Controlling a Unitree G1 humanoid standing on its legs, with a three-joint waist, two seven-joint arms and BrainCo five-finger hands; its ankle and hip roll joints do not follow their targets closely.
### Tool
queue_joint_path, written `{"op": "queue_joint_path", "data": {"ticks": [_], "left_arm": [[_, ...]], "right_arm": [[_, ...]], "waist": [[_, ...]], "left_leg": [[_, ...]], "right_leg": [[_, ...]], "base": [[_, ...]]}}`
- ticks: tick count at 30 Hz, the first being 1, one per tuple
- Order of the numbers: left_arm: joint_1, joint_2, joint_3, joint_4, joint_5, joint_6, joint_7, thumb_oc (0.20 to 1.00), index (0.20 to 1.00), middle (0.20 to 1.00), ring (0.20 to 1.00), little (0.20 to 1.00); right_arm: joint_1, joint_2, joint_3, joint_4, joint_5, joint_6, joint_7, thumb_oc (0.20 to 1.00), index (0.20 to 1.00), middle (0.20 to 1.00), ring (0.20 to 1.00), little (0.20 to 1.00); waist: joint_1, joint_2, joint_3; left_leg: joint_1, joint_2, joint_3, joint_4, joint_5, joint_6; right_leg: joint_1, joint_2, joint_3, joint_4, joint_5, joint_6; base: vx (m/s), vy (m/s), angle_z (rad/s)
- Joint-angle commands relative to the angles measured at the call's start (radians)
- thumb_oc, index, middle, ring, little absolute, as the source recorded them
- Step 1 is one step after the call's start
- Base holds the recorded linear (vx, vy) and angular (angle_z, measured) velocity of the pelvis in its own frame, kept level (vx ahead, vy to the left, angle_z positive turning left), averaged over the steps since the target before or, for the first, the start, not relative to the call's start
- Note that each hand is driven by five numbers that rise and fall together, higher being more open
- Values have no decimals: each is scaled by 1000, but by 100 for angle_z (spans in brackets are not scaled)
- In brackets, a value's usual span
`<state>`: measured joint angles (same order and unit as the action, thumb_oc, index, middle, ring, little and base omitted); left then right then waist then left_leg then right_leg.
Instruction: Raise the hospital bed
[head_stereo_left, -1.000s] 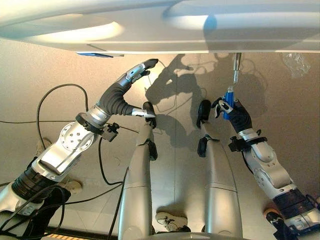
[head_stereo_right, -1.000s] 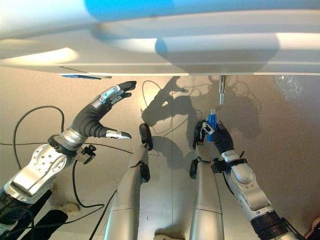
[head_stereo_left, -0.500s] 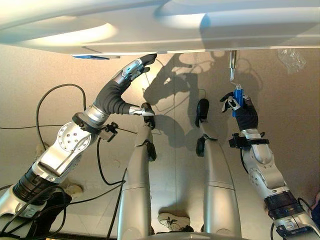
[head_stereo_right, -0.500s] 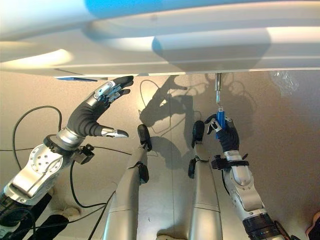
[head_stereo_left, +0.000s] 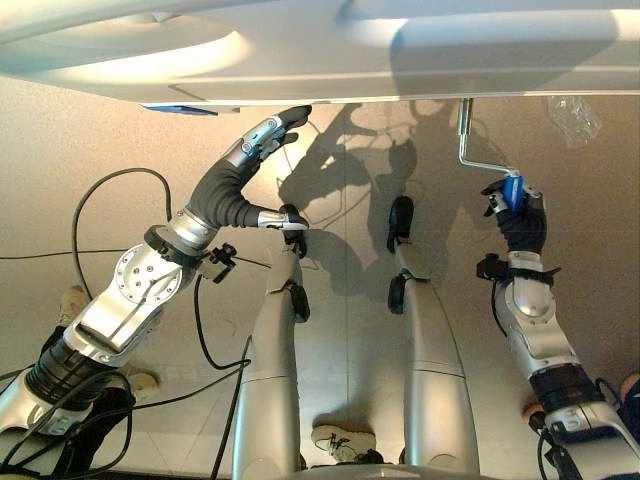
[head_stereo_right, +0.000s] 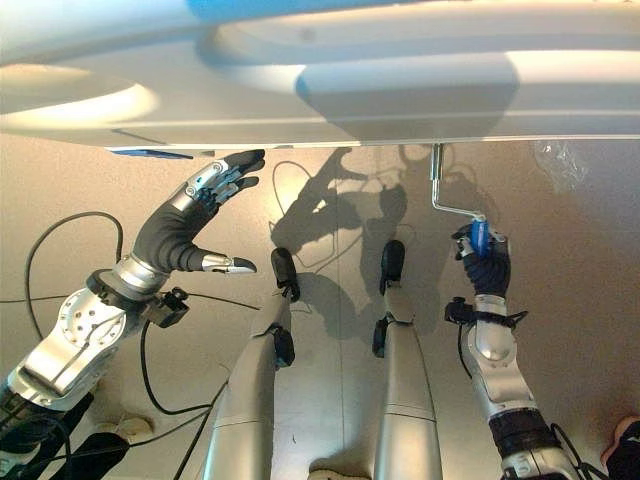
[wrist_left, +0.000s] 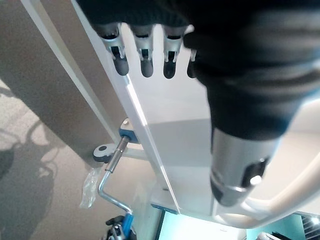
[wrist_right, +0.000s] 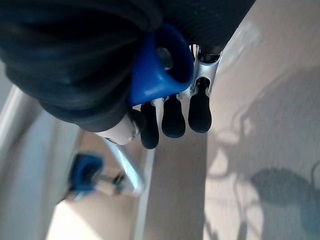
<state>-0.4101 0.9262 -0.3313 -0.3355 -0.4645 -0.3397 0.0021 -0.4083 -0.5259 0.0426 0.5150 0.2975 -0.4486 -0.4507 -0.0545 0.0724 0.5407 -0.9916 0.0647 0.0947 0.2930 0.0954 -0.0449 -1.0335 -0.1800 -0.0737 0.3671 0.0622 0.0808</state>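
— Where's the crank?

— The crank (head_stereo_left: 478, 158) hangs from the underside of the hospital bed (head_stereo_left: 320, 50), on the robot's right. Its steel shaft drops from the bed's lower edge, bends sideways, and ends in a blue handle (head_stereo_left: 513, 189).

— And who has it?

— The right robot hand (head_stereo_left: 520, 215) is curled round that blue handle; in the right wrist view the blue end (wrist_right: 159, 67) sticks out of the closed fist, dark fingertips (wrist_right: 173, 117) wrapped beneath it.

— The other one?

— The left robot hand (head_stereo_right: 205, 195) is spread, fingers straight, their tips up at the bed's bottom edge near a small blue fitting (head_stereo_right: 150, 154) (whether they actually touch the edge, I cannot tell). The left wrist view looks along the white bed rail (wrist_left: 150, 145), with the crank (wrist_left: 112, 175) far down it.

— Room to move?

— Bare floor (head_stereo_left: 590, 230) lies all around the crank's handle. A crumpled bit of clear plastic (head_stereo_left: 570, 115) sits by the bed's edge, off to the handle's right, apart from it.
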Motion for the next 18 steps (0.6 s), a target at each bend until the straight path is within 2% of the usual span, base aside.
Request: {"op": "queue_joint_path", "data": {"ticks": [1, 4, 5, 6, 11, 13, 14, 16, 17, 18], "left_arm": [[-15, -2, -36, -109, 8, -53, 17, 1000, 1000, 1000, 1000, 1000], [-39, 14, -73, -111, 2, -51, 18, 1000, 1000, 1000, 1000, 1000], [-42, 13, -73, -109, 2, -52, 18, 1000, 1000, 1000, 1000, 1000], [-62, 27, -102, -108, -1, -50, 19, 1000, 1000, 1000, 1000, 1000], [-122, 30, -170, -98, -25, -47, 17, 1000, 1000, 1000, 1000, 1000], [-126, 32, -176, -97, -31, -47, 15, 1000, 1000, 1000, 1000, 1000], [-137, 36, -187, -92, -41, -43, 6, 1000, 1000, 1000, 1000, 1000], [-156, 33, -200, -85, -52, -38, -7, 1000, 1000, 1000, 1000, 1000], [-154, 32, -197, -84, -52, -38, -7, 1000, 1000, 1000, 1000, 1000], [-169, 17, -205, -82, -60, -36, -15, 1000, 1000, 1000, 1000, 1000]], "right_arm": [[-119, -179, -192, 88, 93, 6, -160, 200, 200, 200, 200, 200], [-175, -227, -150, 242, 115, 51, -147, 200, 200, 200, 200, 200], [-183, -232, -146, 253, 120, 47, -142, 200, 200, 200, 200, 200], [-219, -260, -97, 362, 123, 96, -119, 200, 200, 200, 200, 200], [-385, -309, 101, 674, 161, 198, 45, 200, 200, 200, 200, 200], [-415, -314, 135, 713, 171, 208, 72, 200, 200, 200, 200, 200], [-449, -304, 196, 774, 167, 249, 143, 200, 200, 200, 200, 200], [-505, -279, 294, 827, 107, 293, 214, 200, 200, 200, 200, 200], [-511, -279, 298, 831, 108, 293, 215, 200, 200, 200, 200, 200], [-541, -252, 353, 855, 52, 310, 250, 200, 200, 200, 200, 200]], "waist": [[23, 48, -21], [31, 51, -21], [31, 52, -21], [39, 51, -21], [56, 59, -21], [56, 61, -21], [62, 62, -21], [71, 64, -21], [69, 64, -21], [81, 69, -21]], "left_leg": [[39, -11, -38, -23, -34, -31], [38, -12, -37, -21, -35, -29], [36, -12, -37, -21, -35, -29], [38, -13, -36, -21, -34, -29], [34, -12, -34, -24, -28, -30], [30, -11, -35, -22, -27, -30], [28, -11, -34, -20, -26, -31], [24, -12, -36, -18, -23, -31], [22, -12, -36, -18, -24, -31], [18, -13, -39, -14, -22, -31]], "right_leg": [[15, 6, -26, 25, -26, 64], [13, 6, -26, 29, -25, 64], [12, 6, -25, 29, -25, 64], [15, 5, -26, 28, -24, 63], [15, 6, -31, 24, -22, 61], [12, 6, -32, 25, -22, 59], [10, 7, -34, 27, -21, 57], [7, 8, -35, 31, -20, 55], [5, 8, -35, 31, -20, 55], [3, 8, -37, 33, -21, 53]], "base": [[0, 0, 0], [0, 0, 0], [0, 0, 0], [0, 0, 0], [0, -1, 1], [0, 0, 0], [0, 0, 0], [0, 0, 0], [0, 0, 0], [0, 0, 0]]}}
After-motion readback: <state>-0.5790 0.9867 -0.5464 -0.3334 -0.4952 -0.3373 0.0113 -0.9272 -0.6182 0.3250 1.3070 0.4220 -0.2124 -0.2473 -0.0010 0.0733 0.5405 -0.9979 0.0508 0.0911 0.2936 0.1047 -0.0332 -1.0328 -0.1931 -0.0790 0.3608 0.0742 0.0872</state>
